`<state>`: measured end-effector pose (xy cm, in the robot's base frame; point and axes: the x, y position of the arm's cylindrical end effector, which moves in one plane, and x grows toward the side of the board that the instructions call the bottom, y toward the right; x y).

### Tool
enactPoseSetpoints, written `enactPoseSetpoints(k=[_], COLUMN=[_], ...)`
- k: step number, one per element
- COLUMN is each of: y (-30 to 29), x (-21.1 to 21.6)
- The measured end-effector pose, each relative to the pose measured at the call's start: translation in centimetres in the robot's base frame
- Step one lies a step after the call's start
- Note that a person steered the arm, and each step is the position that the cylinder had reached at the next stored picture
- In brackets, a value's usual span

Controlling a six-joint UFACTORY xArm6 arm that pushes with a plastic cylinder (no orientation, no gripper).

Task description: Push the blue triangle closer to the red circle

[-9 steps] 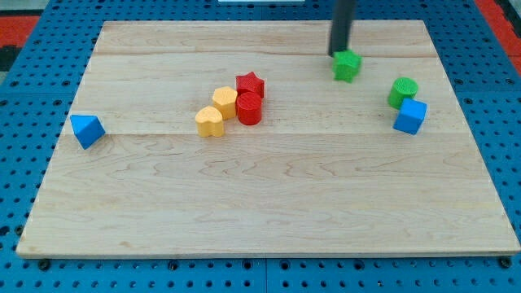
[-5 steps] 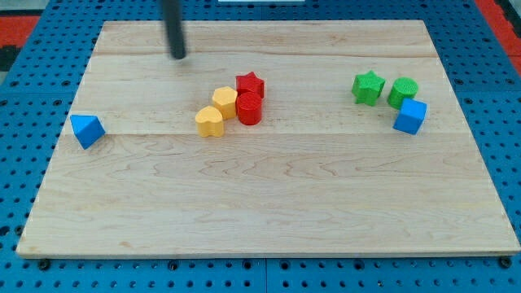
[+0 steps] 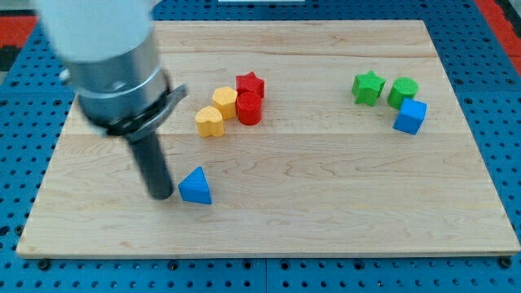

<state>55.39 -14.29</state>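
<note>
The blue triangle (image 3: 195, 186) lies on the wooden board (image 3: 326, 187) at the lower left of centre. My tip (image 3: 161, 194) stands just to its left, close to or touching it. The red circle (image 3: 249, 108) sits up and to the right of the triangle, in a cluster with a red star (image 3: 251, 85), a yellow hexagon (image 3: 225, 101) and a yellow heart (image 3: 209, 121). The arm's grey body (image 3: 106, 57) fills the view's upper left.
At the view's upper right sit a green star (image 3: 368, 86), a green cylinder (image 3: 402, 91) and a blue cube (image 3: 410, 116), close together. Blue pegboard surrounds the board.
The tip swept from the board's top right across to the lower left. The green star slid right towards the green cylinder. The blue triangle moved from the far left edge to lower left of centre.
</note>
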Motion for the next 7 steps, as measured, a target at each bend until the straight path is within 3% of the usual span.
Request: enactPoseSetpoints(k=[1,3,5,7], y=[3.5,12.4,8.3,18.2], x=[0.6,-6.0,-8.7,-12.7])
